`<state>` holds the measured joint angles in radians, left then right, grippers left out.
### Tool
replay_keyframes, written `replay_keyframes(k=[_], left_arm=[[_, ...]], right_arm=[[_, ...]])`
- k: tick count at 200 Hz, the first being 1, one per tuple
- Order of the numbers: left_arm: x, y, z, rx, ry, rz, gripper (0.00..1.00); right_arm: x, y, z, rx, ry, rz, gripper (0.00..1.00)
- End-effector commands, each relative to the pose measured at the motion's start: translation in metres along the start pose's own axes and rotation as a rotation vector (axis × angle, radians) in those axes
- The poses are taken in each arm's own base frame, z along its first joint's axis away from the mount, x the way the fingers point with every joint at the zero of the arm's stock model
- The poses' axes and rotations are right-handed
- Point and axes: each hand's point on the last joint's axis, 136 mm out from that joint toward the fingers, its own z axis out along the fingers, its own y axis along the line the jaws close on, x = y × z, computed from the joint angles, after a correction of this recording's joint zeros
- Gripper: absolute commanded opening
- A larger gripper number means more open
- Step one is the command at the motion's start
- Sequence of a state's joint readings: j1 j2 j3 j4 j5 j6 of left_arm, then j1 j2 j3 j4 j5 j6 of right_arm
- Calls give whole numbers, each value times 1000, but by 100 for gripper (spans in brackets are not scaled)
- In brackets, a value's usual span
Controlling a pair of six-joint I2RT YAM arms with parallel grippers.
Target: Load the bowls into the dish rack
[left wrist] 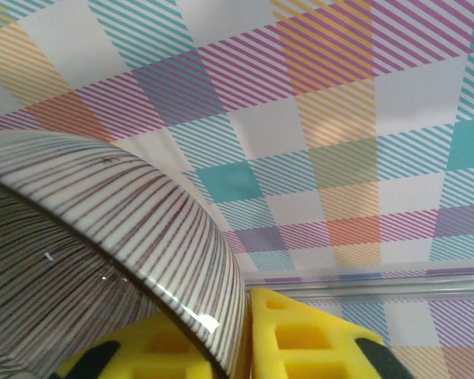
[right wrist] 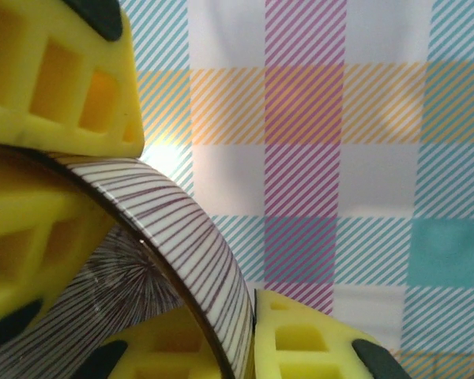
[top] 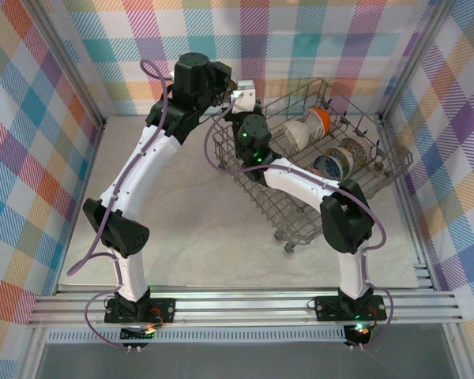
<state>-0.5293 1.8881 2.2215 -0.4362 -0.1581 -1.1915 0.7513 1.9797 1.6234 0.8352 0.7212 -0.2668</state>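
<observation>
A brown-striped bowl (left wrist: 103, 237) is pinched at its rim between the yellow pads of my left gripper (left wrist: 241, 347). In the right wrist view the same bowl (right wrist: 182, 237) sits rim-first in my right gripper (right wrist: 249, 347), and the left gripper's yellow fingers (right wrist: 55, 71) clamp it from the upper left. From above, both grippers, left (top: 238, 101) and right (top: 246, 118), meet over the far-left corner of the wire dish rack (top: 284, 205). The rack holds a white bowl (top: 298, 134), an orange bowl (top: 322, 118), a blue-and-white bowl (top: 332, 163) and a patterned bowl (top: 355, 150).
Plaid cloth walls (top: 31, 158) enclose the table on three sides. The right arm (top: 300, 178) stretches across the rack's left half. Bare grey tabletop (top: 189, 229) lies left of the rack and in front of it.
</observation>
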Motion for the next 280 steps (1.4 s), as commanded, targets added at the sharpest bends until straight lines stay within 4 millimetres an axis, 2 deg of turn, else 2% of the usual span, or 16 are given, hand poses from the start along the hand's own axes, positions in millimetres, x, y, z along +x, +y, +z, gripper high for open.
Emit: replay_keyframes(k=[1, 27, 51, 81, 104, 131, 165, 183, 188, 208, 224, 256, 280], left_arm=[[11, -21, -3, 61, 50, 44, 20], [14, -23, -3, 69, 67, 58, 30], [11, -31, -9, 92, 64, 97, 37], [-3, -38, -23, 103, 28, 158, 56], [-22, -39, -32, 120, -2, 180, 67], [-30, -47, -35, 162, 15, 257, 83], [-33, -32, -16, 190, 123, 210, 91], [-39, -27, -11, 219, 158, 189, 93], [-43, -35, -12, 262, 154, 195, 93], [-62, -34, -17, 281, 132, 207, 93], [-83, -30, -23, 271, 80, 253, 93], [-111, -24, -34, 212, -43, 443, 93], [-130, -5, -26, 155, -72, 512, 93]], right_arm=[[-47, -7, 2, 48, -143, -44, 0], [-52, -10, 5, 78, -158, -59, 0], [-49, -12, 7, 92, -144, -48, 0], [-45, -14, 11, 100, -124, -45, 0], [-38, -11, 13, 91, -95, -50, 0], [-32, -8, 14, 94, -98, -89, 0], [-23, -8, 12, 103, -81, -152, 0], [-16, -16, 8, 135, -42, -178, 0], [-15, -19, 7, 146, -36, -184, 0], [-17, -30, 7, 180, -12, -247, 0], [-10, -38, 16, 183, 63, -313, 0], [1, -75, 24, 241, 189, -334, 0], [6, -102, 25, 283, 267, -365, 0]])
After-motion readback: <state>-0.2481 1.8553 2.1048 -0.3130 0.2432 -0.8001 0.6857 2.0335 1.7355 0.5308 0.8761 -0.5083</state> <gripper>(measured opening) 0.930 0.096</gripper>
